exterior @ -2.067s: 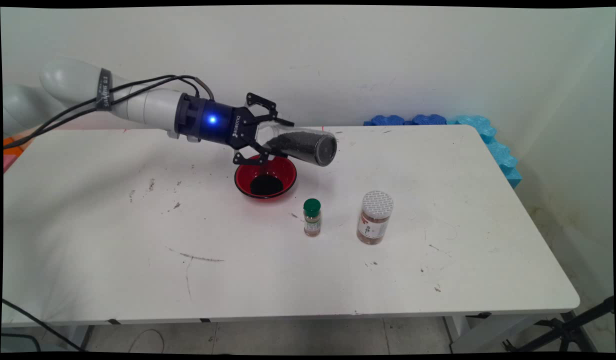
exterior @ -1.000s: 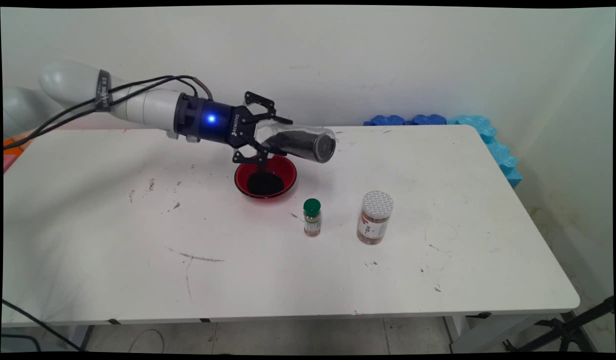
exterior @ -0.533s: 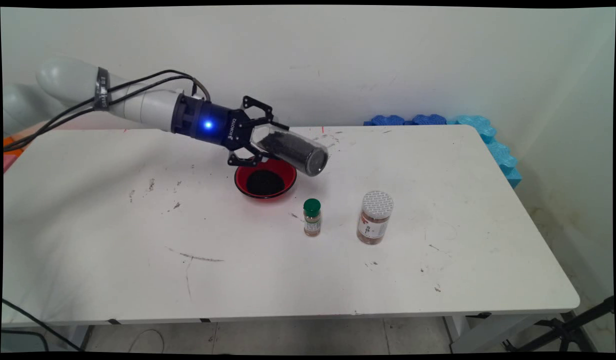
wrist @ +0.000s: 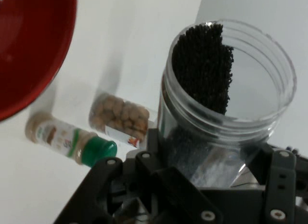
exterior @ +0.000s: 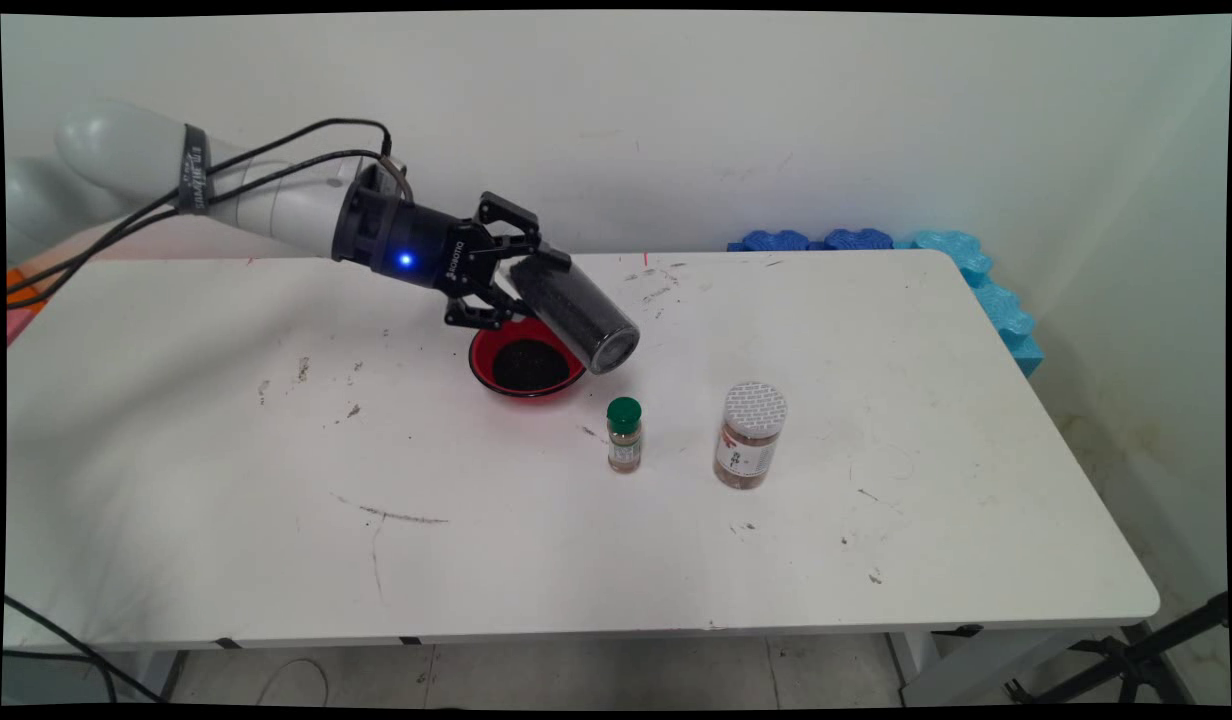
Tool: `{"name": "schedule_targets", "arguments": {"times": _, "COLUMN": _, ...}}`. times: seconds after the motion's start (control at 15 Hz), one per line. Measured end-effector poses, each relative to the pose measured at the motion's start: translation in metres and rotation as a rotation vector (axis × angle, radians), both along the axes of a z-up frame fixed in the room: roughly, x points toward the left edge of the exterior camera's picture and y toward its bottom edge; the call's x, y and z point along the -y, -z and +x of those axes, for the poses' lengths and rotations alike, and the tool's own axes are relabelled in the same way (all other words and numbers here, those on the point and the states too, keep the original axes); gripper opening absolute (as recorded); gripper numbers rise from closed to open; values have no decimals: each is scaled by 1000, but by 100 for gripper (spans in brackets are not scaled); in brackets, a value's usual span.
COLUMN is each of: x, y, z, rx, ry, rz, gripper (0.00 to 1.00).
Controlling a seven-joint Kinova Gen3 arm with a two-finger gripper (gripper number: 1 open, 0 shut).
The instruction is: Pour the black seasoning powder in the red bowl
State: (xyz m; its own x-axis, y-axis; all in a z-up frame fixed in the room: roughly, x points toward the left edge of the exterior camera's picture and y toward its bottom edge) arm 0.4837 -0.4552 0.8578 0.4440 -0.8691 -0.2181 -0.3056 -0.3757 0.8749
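My gripper is shut on a clear jar partly filled with black grains. The jar slants down to the right, its lower end over the right rim of a red bowl. A pile of black grains lies in that bowl. In the hand view the jar rises between the fingers of the gripper, its mouth open and the grains heaped against one wall. The red bowl fills that view's upper left.
A small green-capped spice bottle and a white-lidded jar of brown pieces stand upright in front and to the right of the bowl; the hand view shows both, the spice bottle and the jar. Blue foam pieces lie at the table's far right corner.
The hand has drawn back a little to the left and turned. The jar has swung from nearly level to slanting steeply down to the right over the bowl.
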Motion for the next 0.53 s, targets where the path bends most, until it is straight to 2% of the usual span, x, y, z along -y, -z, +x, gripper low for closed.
{"name": "schedule_targets", "arguments": {"times": 0.2, "x": -1, "y": -10, "z": -2, "rx": 62, "ry": 63, "rz": -136, "gripper": 0}}
{"name": "schedule_targets", "arguments": {"times": 0.53, "x": -6, "y": -28, "z": -3, "rx": 163, "ry": 156, "rz": -329, "gripper": 0}}
